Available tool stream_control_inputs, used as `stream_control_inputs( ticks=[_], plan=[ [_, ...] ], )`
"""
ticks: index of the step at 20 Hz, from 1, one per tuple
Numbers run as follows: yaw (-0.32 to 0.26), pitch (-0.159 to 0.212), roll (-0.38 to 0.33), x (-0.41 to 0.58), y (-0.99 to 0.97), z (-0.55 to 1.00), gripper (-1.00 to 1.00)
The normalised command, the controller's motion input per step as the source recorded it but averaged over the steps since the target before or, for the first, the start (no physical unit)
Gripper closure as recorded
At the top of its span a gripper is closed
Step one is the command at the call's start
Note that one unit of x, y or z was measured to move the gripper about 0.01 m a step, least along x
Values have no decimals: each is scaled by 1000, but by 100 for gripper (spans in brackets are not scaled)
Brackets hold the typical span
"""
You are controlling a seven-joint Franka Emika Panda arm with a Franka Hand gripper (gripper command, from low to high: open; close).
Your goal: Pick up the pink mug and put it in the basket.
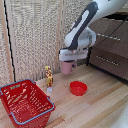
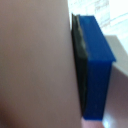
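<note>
The pink mug hangs in the air above the wooden table, held under the white head of my gripper, which is shut on it. In the wrist view the mug's pink wall fills most of the picture, pressed against one blue fingertip pad; the other finger is hidden. The red wire basket with its light blue-grey rim stands at the front of the exterior view's left, well apart from the mug and lower than it.
A shallow red bowl sits on the table just below and to the right of the mug. A small yellow-orange bottle stands between mug and basket. A dark drawer cabinet is at the back right.
</note>
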Motion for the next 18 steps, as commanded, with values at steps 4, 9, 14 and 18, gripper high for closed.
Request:
stream_control_inputs(
  ticks=[4, 9, 14, 18],
  plan=[
    [0, 73, 0, 266, -11, 1000, 100],
    [11, 71, -7, 198, 126, 997, 100],
    [2, 37, -18, 89, 583, 710, 100],
    [0, 6, -24, 24, 896, 469, 100]
  ],
)
